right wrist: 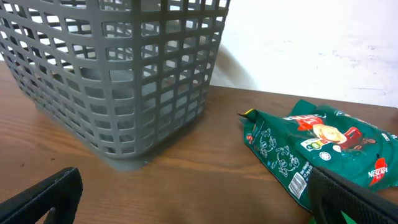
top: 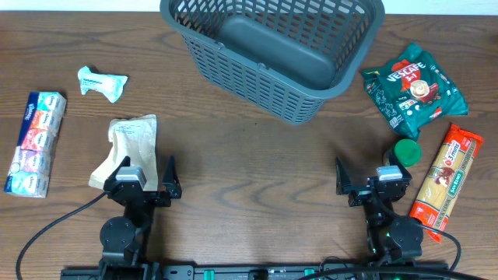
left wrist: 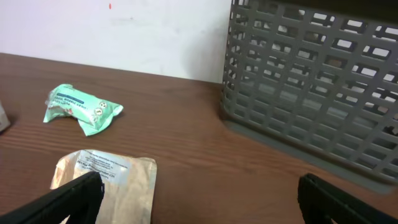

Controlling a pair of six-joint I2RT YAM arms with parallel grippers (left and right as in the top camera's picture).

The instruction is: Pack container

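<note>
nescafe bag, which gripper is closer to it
Right. The right gripper sits just below-left of the Nescafe bag in the overhead view; the left gripper is far off on the other side, by the beige pouch.

Left arm (top: 119,232) and right arm (top: 401,232) matte black, round joint housings, grey blocks (top: 130,173) at wrists, tapered black fingers (left wrist: 68,196), black cable (top: 58,218) toward near edge, green glow (top: 387,237), perhaps LEDs, on right base.
</note>
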